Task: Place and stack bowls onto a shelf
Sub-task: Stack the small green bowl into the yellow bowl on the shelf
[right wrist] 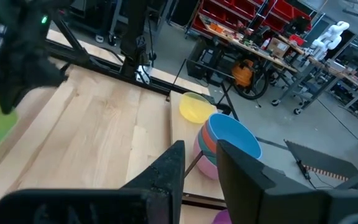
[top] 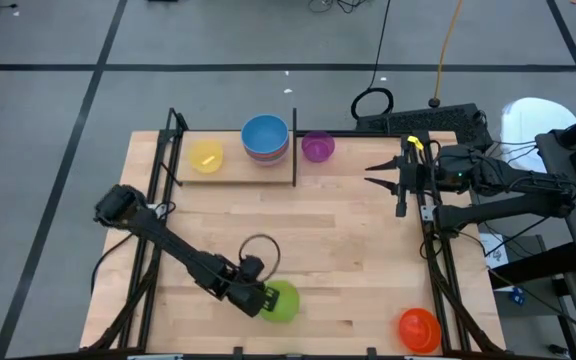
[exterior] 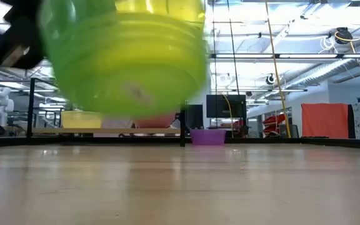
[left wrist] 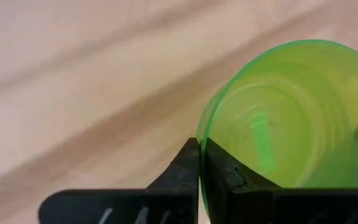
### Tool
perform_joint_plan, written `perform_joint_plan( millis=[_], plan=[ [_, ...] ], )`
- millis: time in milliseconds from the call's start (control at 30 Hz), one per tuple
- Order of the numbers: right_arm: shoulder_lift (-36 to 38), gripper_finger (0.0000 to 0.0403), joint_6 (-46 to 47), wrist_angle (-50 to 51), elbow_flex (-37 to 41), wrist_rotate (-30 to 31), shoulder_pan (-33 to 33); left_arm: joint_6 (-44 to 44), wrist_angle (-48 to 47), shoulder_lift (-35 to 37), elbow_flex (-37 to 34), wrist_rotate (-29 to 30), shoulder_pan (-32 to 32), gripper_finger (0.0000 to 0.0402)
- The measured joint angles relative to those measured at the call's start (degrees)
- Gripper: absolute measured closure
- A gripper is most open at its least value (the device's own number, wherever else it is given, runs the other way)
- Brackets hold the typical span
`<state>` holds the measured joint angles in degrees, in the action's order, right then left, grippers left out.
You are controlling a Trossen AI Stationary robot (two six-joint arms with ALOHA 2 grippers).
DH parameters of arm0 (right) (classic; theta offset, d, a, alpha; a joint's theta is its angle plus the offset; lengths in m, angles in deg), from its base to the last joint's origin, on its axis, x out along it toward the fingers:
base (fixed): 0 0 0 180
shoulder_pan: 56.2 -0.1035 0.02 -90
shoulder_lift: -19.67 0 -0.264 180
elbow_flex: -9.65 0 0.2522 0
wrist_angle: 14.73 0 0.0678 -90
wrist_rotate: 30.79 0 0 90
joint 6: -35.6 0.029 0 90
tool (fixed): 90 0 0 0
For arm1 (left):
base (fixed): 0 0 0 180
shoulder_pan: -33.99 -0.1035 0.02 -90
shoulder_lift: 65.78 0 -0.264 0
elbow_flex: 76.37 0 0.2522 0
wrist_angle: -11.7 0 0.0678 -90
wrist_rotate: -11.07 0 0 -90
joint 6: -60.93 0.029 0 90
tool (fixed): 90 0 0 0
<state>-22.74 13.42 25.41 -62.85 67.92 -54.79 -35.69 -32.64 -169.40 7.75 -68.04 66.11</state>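
Observation:
My left gripper [top: 265, 298] is near the table's front edge, shut on a green bowl [top: 283, 301]. The low view shows that bowl [exterior: 124, 56] off the tabletop. At the far left the shelf [top: 233, 168] carries a yellow bowl [top: 206, 156] and a stack of bowls with a blue one [top: 265, 136] on top. A purple bowl [top: 317, 147] sits on the table just right of the shelf. An orange bowl [top: 419, 328] sits at the front right corner. My right gripper [top: 373, 171] hovers open at the far right, nothing between its fingers. My left gripper pinches the green bowl's rim [left wrist: 201, 147] between its two fingers [left wrist: 185, 171], one on each side of the wall. The fingers come slanting down from the table's left. The bowl is tilted and lifted clear of the table.
The shelf's black upright rods [top: 294, 150] stand at its ends. A cable loop [top: 260, 248] arcs up from the left gripper. A black keyboard-like unit [top: 423, 122] and cables lie beyond the table's far right corner. Bare wood lies across the table's middle.

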Motion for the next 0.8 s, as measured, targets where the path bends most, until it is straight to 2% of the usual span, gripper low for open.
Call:
perform_joint_plan(
  millis=[200,400,533,667,800],
  plan=[
    [-0.02,0.0316,0.00,-0.01,0.00,0.01,0.00,0.48,-18.13,12.34,0.04,7.40,-2.61,0.0398],
    [-0.02,0.0316,0.00,-0.29,0.00,0.02,0.00,1.82,-41.99,25.00,0.04,9.88,-7.52,0.0398],
    [-0.04,0.0316,0.00,-0.87,0.00,0.08,0.00,2.29,-53.81,33.25,0.04,12.72,-11.68,0.0398],
    [-0.02,0.0316,0.00,-2.07,0.00,0.15,0.00,3.49,-59.88,40.89,0.01,16.94,-16.28,0.0398],
    [-0.09,0.0316,0.00,-2.26,0.00,0.19,0.00,11.02,-59.51,46.34,-0.01,20.02,-21.77,0.0398]
  ],
)
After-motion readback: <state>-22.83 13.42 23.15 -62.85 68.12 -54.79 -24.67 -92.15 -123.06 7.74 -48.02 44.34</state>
